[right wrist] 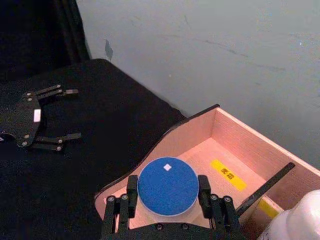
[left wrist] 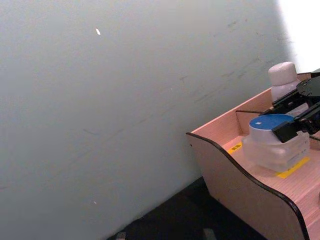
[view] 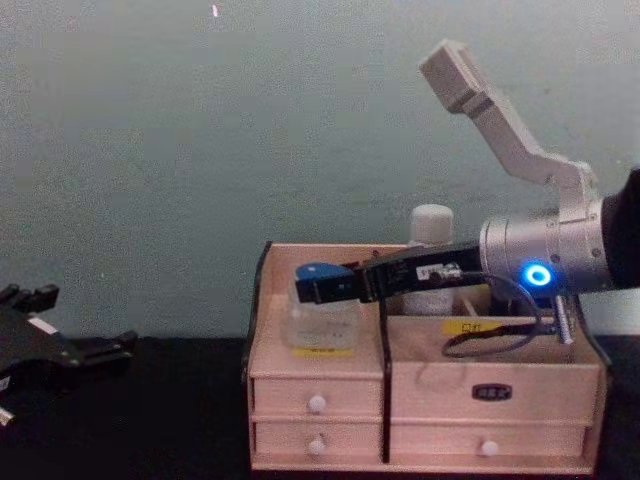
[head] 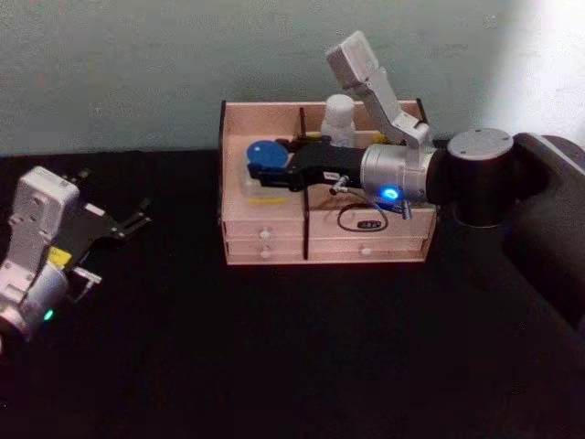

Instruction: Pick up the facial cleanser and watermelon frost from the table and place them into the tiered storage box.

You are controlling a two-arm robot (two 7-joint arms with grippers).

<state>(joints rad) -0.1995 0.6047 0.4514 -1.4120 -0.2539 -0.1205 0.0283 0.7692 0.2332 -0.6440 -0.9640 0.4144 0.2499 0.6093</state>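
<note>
Head view: we see our right hand [head: 259,169] clamped on the watermelon frost [head: 263,152] inside the tiered storage box [head: 274,240], left of the facial cleanser [head: 337,120]; left hand [head: 137,220] spread apart on the tabletop [head: 274,357].

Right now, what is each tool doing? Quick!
Left tool: open, holding nothing, over the table beside the box.
Right tool: closed on the blue-lidded jar, in the box's left compartment.
</note>
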